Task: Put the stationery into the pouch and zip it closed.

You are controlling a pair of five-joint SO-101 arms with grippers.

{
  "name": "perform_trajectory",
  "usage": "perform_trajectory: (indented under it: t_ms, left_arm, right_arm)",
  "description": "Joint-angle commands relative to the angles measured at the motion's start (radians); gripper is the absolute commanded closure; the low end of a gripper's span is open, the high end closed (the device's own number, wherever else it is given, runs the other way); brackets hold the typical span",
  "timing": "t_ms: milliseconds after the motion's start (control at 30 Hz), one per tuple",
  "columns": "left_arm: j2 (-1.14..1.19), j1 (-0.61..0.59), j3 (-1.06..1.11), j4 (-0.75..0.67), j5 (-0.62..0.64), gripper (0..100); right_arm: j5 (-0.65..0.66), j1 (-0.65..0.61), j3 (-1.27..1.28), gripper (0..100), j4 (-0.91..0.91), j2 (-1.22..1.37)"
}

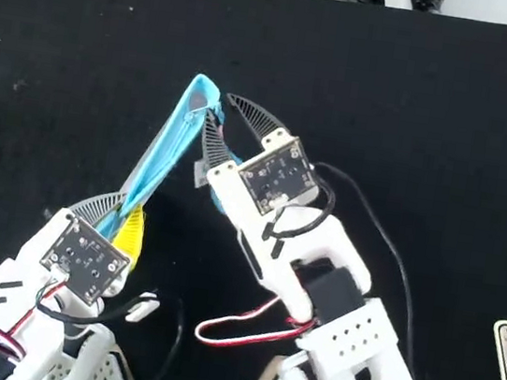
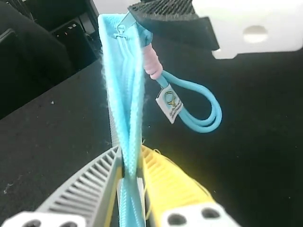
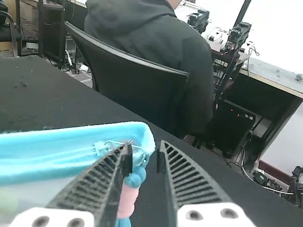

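**Zip pull sits at the tip of my right pincer**

My left pincer point(image 2: 130, 158) is clamped on the near end of the blue pouch point(image 1: 167, 145), holding it up off the table point(image 1: 413, 127). The pouch's long axis runs straight away from that grip to the far end, where the zip pull point(image 3: 111, 144) sits. My right pincer point(image 3: 144, 150) is the nearer one there. Its jaws stand slightly apart and grip nothing, and the pull touches one fingertip rather than lying between them. I judge the zip is drawn nearly to that end. Any tug should follow the pouch's length, away from the left grip.
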Motion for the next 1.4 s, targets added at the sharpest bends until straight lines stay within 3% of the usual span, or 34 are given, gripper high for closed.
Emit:
perform_trajectory:
  t_ms: [0, 1367]
  left_arm:
    - [0.002, 0.005, -0.002, 0.008, -0.011, 97]
    - [0.002, 0.007, 0.002, 0.011, -0.011, 97]
  right_arm:
    - [0.003, 0.015, -0.005, 91.0, -0.011, 0.119]
    - [0.002, 0.015, 0.002, 90.7, -0.018, 0.125]
